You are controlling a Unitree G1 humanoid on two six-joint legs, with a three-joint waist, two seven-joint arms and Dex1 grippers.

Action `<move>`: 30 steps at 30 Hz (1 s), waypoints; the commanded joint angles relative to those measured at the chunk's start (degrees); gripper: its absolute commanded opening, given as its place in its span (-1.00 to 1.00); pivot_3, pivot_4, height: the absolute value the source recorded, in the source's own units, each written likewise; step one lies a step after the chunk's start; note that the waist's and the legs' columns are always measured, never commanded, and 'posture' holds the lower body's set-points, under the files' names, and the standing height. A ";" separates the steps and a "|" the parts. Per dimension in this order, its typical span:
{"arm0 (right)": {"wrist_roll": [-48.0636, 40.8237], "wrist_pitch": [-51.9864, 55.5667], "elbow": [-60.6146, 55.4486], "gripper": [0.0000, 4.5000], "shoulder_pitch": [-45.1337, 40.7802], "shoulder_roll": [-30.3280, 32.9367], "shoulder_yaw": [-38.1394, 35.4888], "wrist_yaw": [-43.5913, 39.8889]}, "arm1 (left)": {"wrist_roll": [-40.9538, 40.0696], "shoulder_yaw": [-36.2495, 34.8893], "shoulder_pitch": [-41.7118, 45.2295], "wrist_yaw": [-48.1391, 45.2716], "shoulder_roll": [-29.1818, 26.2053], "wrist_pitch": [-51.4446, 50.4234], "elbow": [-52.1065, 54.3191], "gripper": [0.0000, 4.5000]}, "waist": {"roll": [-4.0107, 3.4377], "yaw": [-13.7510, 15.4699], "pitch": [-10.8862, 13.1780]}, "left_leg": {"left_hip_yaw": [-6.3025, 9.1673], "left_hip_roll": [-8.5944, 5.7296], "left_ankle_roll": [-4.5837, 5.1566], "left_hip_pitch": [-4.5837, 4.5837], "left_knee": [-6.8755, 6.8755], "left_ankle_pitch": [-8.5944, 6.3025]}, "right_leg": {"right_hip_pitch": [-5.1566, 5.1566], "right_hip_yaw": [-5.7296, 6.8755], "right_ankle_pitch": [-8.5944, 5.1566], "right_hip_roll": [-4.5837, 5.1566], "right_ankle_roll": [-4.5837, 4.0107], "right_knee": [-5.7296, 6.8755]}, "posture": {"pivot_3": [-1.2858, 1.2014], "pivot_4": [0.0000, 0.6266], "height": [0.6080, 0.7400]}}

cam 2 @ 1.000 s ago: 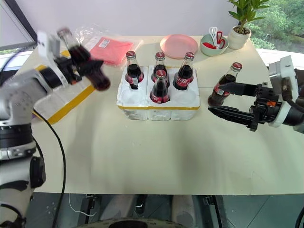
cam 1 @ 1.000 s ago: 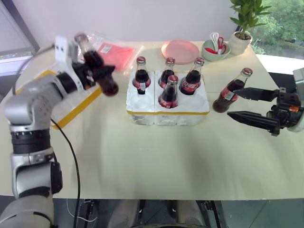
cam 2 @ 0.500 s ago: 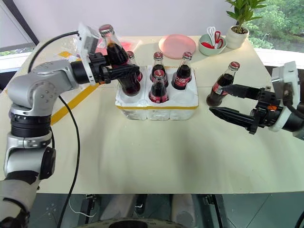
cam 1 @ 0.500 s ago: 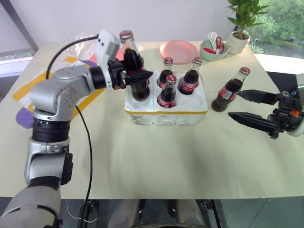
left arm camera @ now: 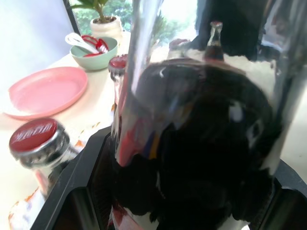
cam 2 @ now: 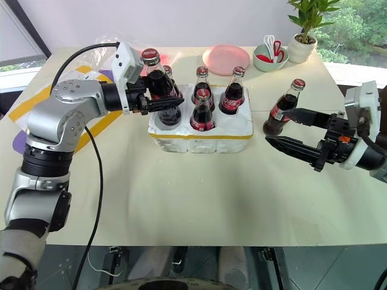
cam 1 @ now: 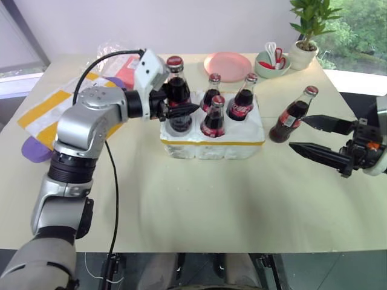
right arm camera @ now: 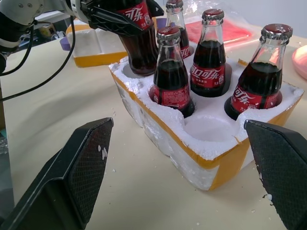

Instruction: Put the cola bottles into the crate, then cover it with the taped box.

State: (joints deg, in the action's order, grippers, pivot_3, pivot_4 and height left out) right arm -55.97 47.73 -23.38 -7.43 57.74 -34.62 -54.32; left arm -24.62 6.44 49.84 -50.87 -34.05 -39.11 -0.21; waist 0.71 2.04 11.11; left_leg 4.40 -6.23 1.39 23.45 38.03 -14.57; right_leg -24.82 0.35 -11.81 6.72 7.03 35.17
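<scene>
Left pincer (cam 2: 158,104), clamped on a cola bottle (cam 2: 156,78), has swung over the crate (cam 2: 199,134); right pincer (cam 2: 289,134) gapes beside the desk bottle (cam 2: 281,110) at three o'clock.

**Colours around the white crate**

The crate (cam 2: 201,130) is white foam with a yellow band along its rim. The cola bottles (cam 2: 202,110) standing in it hold dark cola, with red labels lettered in white and red caps edged in silver. Behind the crate lies a pale pink plate (cam 2: 227,58); beside that, a mint-green bowl (cam 2: 271,61) with red and white utensils. Left of the crate, the taped box (cam 1: 45,110) is white with wide yellow stripes.
</scene>
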 commanded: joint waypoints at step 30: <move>14.58 -5.06 4.20 1.00 -0.10 -7.03 4.84 14.53 | -12.67 -14.73 -12.55 0.09 -4.13 -9.97 14.88 0.99 | -0.10 -0.44 -0.08 | 0.00 0.05 -0.06 -0.02 -0.11 0.03 | -0.15 -0.03 0.01 -0.03 -0.04 0.15 | 0.03 -0.52 1.00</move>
State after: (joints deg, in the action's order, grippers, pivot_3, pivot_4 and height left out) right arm -41.42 43.05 -19.03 -6.95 51.16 -27.66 -41.10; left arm -32.00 -4.62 37.85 -48.54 -36.27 -46.02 8.35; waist 0.61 1.60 11.04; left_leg 4.40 -6.18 1.30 23.43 37.91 -14.53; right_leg -24.97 0.32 -11.79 6.69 6.99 35.33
